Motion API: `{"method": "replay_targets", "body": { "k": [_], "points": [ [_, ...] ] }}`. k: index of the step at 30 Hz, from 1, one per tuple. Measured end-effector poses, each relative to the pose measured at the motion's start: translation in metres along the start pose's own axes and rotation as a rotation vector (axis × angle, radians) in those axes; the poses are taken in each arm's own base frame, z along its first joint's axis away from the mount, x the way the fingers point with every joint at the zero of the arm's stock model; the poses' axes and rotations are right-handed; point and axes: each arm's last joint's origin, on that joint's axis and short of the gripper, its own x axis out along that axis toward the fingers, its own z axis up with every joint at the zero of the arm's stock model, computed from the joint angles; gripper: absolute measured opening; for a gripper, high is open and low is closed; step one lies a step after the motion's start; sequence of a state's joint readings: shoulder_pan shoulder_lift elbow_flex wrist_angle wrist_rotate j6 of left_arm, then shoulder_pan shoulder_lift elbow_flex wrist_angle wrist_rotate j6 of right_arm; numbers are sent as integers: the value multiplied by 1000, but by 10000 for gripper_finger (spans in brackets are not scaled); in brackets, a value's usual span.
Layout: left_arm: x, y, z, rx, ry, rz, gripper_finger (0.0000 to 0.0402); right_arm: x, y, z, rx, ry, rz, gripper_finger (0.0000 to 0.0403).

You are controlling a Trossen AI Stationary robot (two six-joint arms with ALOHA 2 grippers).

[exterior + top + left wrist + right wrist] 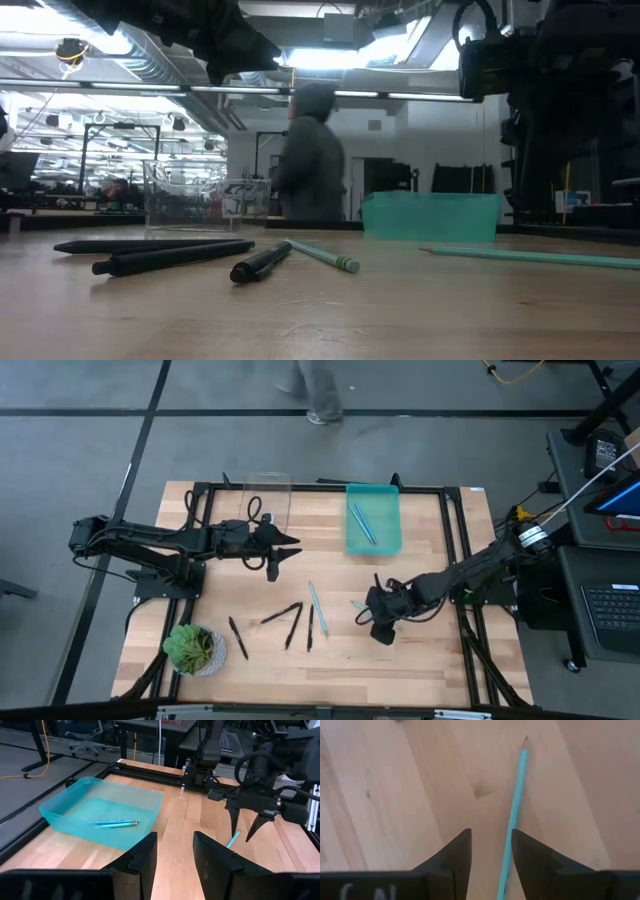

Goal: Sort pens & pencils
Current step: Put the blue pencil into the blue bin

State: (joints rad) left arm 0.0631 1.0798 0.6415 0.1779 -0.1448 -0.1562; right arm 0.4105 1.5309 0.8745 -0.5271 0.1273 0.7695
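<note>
From my remote seat, the room looks like a big open lab. The grey floor [420, 390] has dark lines running across it. A person [310, 155] in grey stands behind the wooden counter [420, 660]. Bright strip lights [330, 58] and ducts run overhead. There's a dark desk with a keyboard [612, 605] off to one side.

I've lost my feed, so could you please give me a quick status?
Right pincer open over a light blue pencil. Left pincer open, empty. Two pencils in teal bin. Nothing blocking.
</note>
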Motion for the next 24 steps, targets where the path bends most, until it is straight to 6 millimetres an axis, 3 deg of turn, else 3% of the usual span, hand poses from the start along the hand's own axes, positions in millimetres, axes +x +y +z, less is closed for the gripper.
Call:
{"method": "replay_targets", "body": {
  "k": [24],
  "points": [
    [0,0,2,-2,-17,-3,121,44,1,-11,-22,79,-137,139]
  ]
}}
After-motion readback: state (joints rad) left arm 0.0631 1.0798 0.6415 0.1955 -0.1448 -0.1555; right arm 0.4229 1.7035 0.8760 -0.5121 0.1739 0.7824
